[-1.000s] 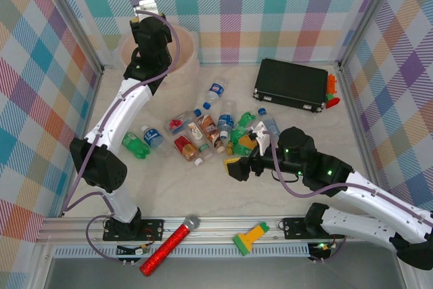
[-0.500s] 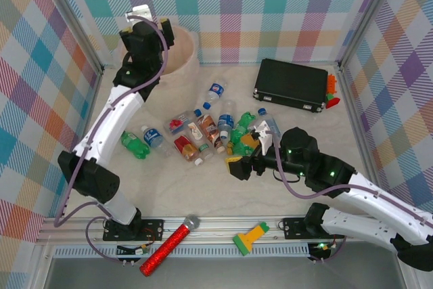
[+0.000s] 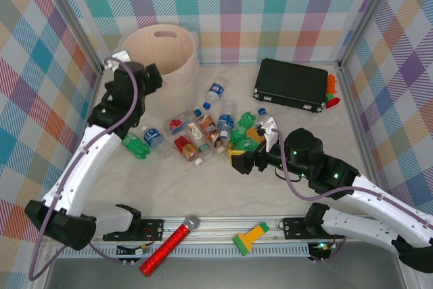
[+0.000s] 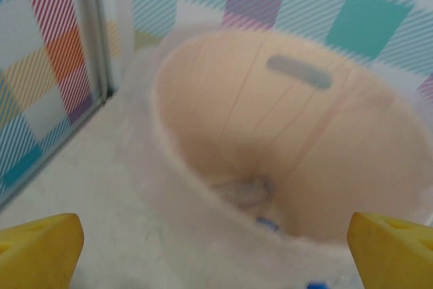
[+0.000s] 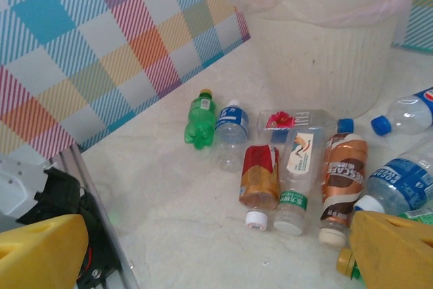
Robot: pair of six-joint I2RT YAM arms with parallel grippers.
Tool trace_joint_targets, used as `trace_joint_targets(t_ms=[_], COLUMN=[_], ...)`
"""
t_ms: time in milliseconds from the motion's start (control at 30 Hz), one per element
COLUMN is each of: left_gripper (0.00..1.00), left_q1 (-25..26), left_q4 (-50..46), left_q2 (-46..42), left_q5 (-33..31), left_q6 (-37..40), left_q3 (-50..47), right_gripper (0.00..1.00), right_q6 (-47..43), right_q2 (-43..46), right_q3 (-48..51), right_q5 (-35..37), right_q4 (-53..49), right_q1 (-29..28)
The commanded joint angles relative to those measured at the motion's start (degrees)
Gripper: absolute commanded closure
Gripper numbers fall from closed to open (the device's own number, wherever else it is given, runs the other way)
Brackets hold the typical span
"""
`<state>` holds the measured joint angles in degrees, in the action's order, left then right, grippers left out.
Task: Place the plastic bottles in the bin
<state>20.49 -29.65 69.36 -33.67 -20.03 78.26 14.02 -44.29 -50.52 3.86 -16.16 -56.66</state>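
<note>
Wide apart on the left gripper (image 3: 150,74), empty beside the bin (image 3: 174,60), with a bottle (image 4: 243,191) lying inside. Wide apart too on the right gripper (image 3: 250,145), high by the bottles (image 3: 203,133) heaped mid-table, likely lining up a grab.

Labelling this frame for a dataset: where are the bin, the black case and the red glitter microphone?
bin (image 3: 180,65), top external view, outer front wall.
black case (image 3: 291,83), top external view, middle of lid.
red glitter microphone (image 3: 165,251), top external view, red handle.

Bottles (image 3: 205,128) lying clustered mid-table; cream bin (image 3: 178,63) upright, far-L corner.
</note>
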Motion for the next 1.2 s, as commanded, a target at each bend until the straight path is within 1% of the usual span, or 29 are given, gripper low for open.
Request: trace_joint_targets(t_ms=[0, 100, 233, 333, 500, 667, 767, 800, 933, 1033, 1100, 1167], left_gripper=[0.00, 0.00, 0.01, 0.01, 0.00, 0.01, 0.06, 0.10, 0.14, 0.19, 0.25, 0.29], left_q1=[-2.78, -6.42, -10.52, -14.61, -24.57, -32.67, -36.69, -37.98, -41.07, -43.56, -44.36, -44.60], left_q4=[-8.08, -10.10, -12.38, -13.39, -12.16, -11.92, -10.93, -10.79, -10.25, -7.94, -6.90, -6.03], left_q2=[-4.24, -7.55, -9.41, -9.69, -8.08, -1.05, 4.77, 6.58, 11.70, 14.84, 17.76, 20.69], left_q5=[1.33, 5.55, 8.35, 11.13, 22.03, 29.36, 34.09, 34.86, 33.97, 36.42, 38.63, 40.20], left_q6=[-9.48, -14.14, -16.76, -17.78, -18.81, -18.38, -18.51, -18.33, -17.16, -17.40, -17.50, -17.41], left_q3=[-5.89, -11.95, -16.84, -19.03, -22.20, -20.86, -19.57, -18.84, -15.89, -15.12, -14.43, -13.44], right_gripper=[0.01, 0.01, 0.01, 0.01, 0.01, 0.01, 0.01, 0.01, 0.01, 0.01, 0.01, 0.01], right_q6=[-1.38, -1.43, -1.69, -2.26, -3.86, -4.07, -3.83, -3.76, -3.84, -3.82, -3.83, -3.83], right_q2=[0.70, 0.57, 0.33, 0.10, -1.10, -1.78, -2.46, -2.73, -3.97, -4.47, -4.86, -5.28], right_q3=[0.83, 0.84, 0.74, 0.70, -0.69, -1.21, -1.63, -1.92, -2.99, -3.09, -3.09, -3.22], right_q5=[3.82, 5.19, 5.89, 5.80, 5.24, 2.83, 0.71, -0.22, -2.45, -2.87, -3.15, -3.40], right_q4=[2.60, 2.52, 2.60, 2.58, 0.89, 0.60, 0.30, 0.07, -1.26, -1.26, -1.01, -0.72], right_q1=[-0.38, -0.33, -0.38, -0.34, -0.38, -0.35, -0.38, -0.38, -0.37, -0.37, -0.37, -0.38])
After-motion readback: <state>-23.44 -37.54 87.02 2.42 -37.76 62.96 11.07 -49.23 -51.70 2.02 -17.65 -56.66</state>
